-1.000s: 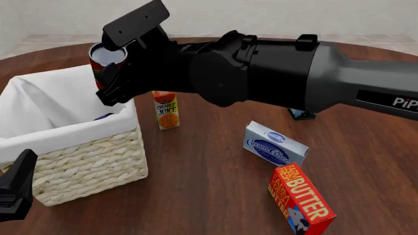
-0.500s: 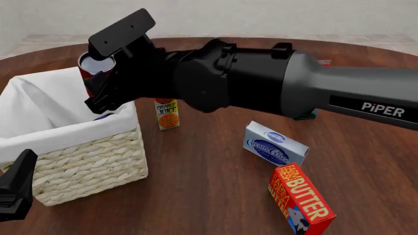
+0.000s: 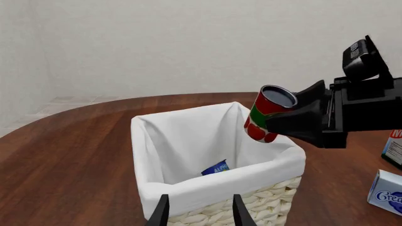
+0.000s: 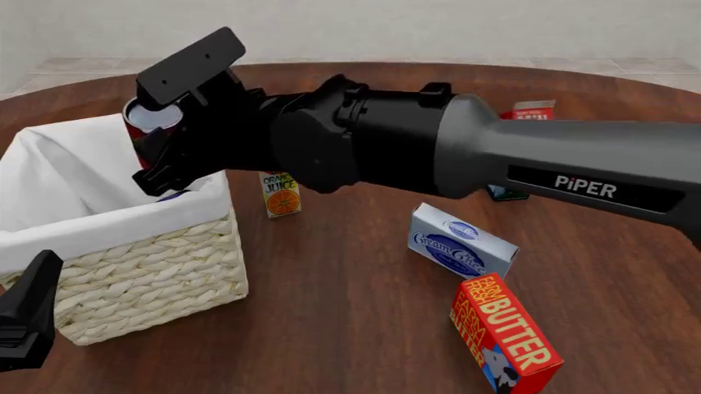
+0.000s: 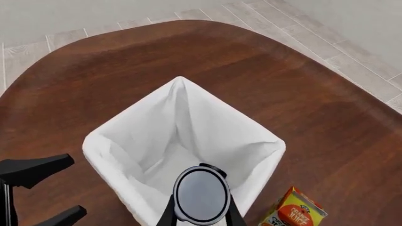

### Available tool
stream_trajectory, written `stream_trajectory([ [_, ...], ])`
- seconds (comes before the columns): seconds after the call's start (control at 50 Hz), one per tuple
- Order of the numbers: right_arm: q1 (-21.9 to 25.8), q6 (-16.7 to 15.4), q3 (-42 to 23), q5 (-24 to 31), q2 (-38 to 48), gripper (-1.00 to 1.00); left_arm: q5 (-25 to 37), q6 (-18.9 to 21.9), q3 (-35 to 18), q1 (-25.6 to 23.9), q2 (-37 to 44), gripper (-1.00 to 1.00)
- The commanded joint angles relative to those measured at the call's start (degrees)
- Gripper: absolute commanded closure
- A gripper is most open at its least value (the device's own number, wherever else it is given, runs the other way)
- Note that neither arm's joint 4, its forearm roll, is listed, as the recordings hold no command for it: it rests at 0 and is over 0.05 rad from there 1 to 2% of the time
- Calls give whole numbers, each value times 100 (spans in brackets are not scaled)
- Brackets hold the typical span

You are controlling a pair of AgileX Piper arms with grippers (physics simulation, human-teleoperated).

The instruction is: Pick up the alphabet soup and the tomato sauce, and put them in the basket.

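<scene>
Cream wicker with a white cloth liner: the basket [image 4: 153, 263], at the near left of the round brown table [image 4: 350, 312]. Above its far right corner, held in the air and tilted, the tomato sauce [image 3: 267, 113], a red can with a green band and a dark top. Clamped on this can from both sides, the right gripper [image 3: 285, 123], at the end of a thick black and grey arm reaching across from the right. Seen from the right wrist camera, the dark round top of the can directly over the white liner. Inside the basket, low against the liner, a small blue piece with white letters, probably the alphabet soup [image 3: 215, 167], mostly hidden. At the near left edge, low beside the basket and touching nothing, the left gripper [image 3: 199, 214], its two dark fingers apart with the basket rim visible between them. Just right of the basket, upright, an orange juice carton [image 4: 281, 194]. Further right, lying on the table, a blue and white cream cheese box [image 4: 461, 240], and nearer, a red butter box [image 4: 504, 332]. Far right, partly behind the arm, one more red and white box [image 4: 531, 110], not readable.
</scene>
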Motion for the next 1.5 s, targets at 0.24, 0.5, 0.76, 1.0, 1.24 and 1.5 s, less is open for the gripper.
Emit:
stream_trajectory([
  [0.24, -10, 77, -227, 11, 207, 100, 0, 0, 0, 0, 0, -100],
  [0.5, -11, 41, -388, 45, 385, 100, 0, 0, 0, 0, 0, -100],
  [0.76, -5, -9, -573, 119, 599, 100, 0, 0, 0, 0, 0, -100],
  [1.0, -54, -73, -757, 263, 821, 100, 0, 0, 0, 0, 0, -100],
  [1.24, -72, -66, -796, 317, 861, 100, 0, 0, 0, 0, 0, -100],
  [1.5, -109, -47, -865, 346, 886, -100, 0, 0, 0, 0, 0, -100],
])
